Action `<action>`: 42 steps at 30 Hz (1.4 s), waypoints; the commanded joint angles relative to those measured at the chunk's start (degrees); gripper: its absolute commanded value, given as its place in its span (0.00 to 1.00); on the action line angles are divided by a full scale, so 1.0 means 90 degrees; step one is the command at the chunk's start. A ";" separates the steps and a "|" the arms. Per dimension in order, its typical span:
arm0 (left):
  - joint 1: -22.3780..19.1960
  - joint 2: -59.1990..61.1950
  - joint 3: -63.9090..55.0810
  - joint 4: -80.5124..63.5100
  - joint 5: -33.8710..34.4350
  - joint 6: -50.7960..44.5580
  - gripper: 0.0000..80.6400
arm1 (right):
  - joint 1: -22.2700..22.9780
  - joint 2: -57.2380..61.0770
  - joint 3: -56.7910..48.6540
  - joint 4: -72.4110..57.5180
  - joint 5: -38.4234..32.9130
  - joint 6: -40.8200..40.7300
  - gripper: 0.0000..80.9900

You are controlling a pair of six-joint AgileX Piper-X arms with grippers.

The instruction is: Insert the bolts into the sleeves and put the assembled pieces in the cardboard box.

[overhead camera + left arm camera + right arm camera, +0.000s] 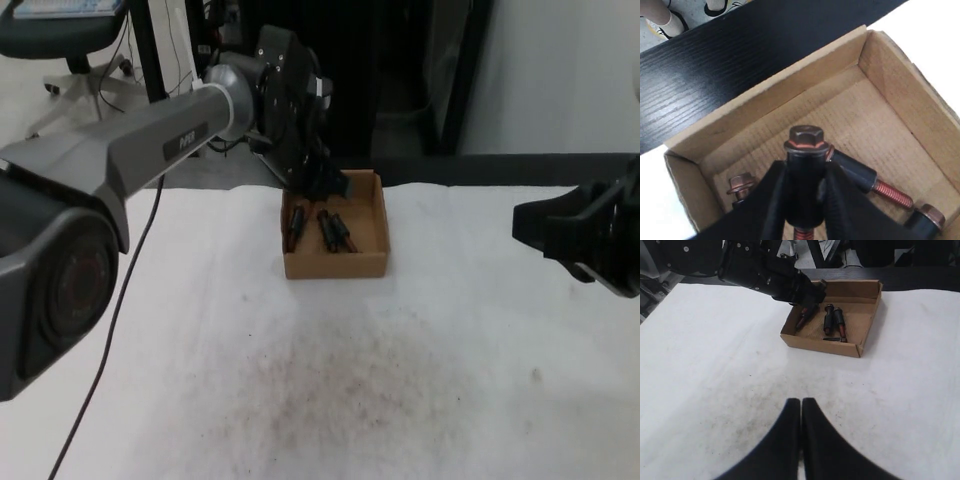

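The cardboard box (365, 262) stands at the far middle of the white-covered bench. My left gripper (807, 175) hangs over the box's inside, shut on an assembled piece (805, 150), a black sleeve with a copper bolt head on top and thread showing below. Other assembled pieces lie on the box floor: one with its thread sticking out (860, 174), one seen by its bolt head (741, 184), another in the corner (929, 216). My right gripper (801, 440) is shut with nothing in it, high over bare cloth well short of the box (860, 300), at the bench's right side (535, 225).
A black bench edge (715, 65) runs just behind the box. A dark stain (330, 380) marks the cloth in front of it. The left arm (150, 140) stretches across the far left of the bench. An office chair (70, 40) stands on the floor beyond.
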 commanded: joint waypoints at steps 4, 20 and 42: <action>-0.0009 -0.0075 -0.0054 -0.0110 -0.0021 0.0067 0.13 | -0.0028 -0.0057 -0.0043 0.0055 0.0031 -0.0049 0.01; -0.0009 -0.0094 -0.0054 -0.0075 0.0110 -0.0252 0.37 | -0.0028 -0.0057 -0.0043 0.0053 0.0004 -0.0049 0.01; -0.0084 -0.3077 0.1839 0.3230 -0.0272 -0.0050 0.00 | -0.0045 -0.0057 0.0532 0.1090 0.0888 -0.0630 0.01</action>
